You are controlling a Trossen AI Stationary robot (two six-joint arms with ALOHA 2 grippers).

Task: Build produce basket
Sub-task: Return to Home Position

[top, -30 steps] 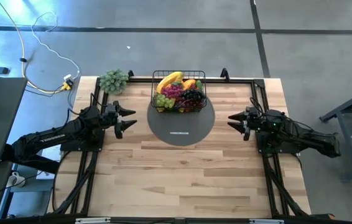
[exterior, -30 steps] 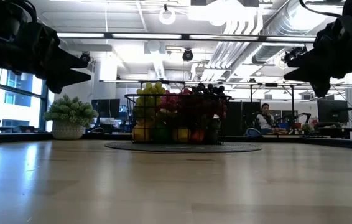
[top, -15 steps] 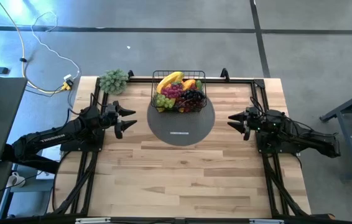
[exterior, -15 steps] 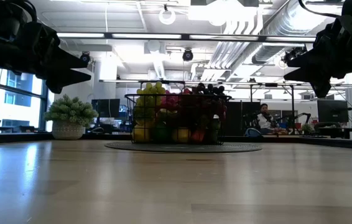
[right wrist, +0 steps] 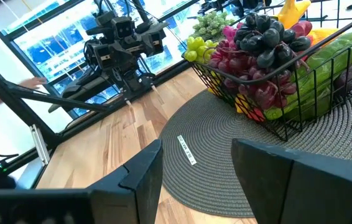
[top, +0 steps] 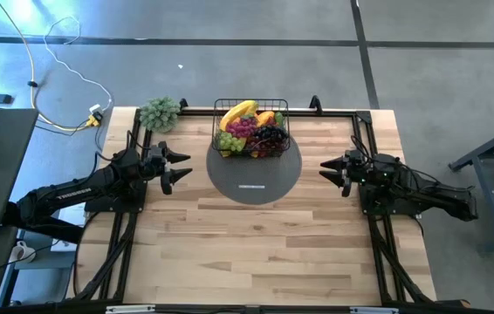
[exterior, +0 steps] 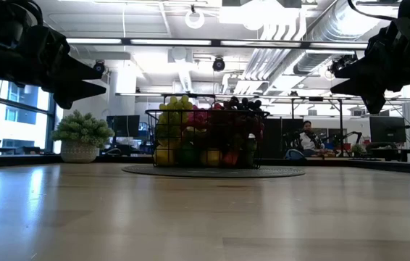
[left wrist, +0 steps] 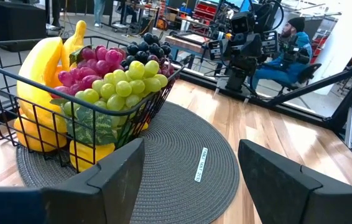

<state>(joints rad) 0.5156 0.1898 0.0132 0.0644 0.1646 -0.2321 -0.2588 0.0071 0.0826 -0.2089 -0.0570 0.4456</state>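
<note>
Found basket [exterior: 203, 139] upright on far half of dark round mat [top: 229, 179], at far middle of wooden table [top: 256, 253]. Logged it as heaped with produce [top: 251, 129] up past rim. Picked out yellow bananas [top: 240, 112] on far left side, red grapes [top: 241, 128] in middle, dark purple grapes [top: 270, 135] on right, atop pile. Made out green grapes [left wrist: 123, 84] against left wall, long green piece [right wrist: 334, 50] by right wall, and yellow fruit [exterior: 163, 154] at bottom along near wall. Could not tell deeper pieces apart.

Noted left gripper [top: 184, 166] off mat's left edge, raised above table, pointed right toward basket, fingers [left wrist: 111, 177] partly open. Noted right gripper [top: 325, 168] off mat's right edge, at about matching height, pointed left, fingers [right wrist: 132, 180] less open. Placed both clear of mat and well apart from basket, facing each other across mat.

Recorded grey-green leafy bunch [top: 160, 113] at far left corner of table, apart from basket. Spotted white label [top: 251, 186] on bare near part of mat. Saw seated person [exterior: 308, 136] in room beyond table, right of basket in low view.
</note>
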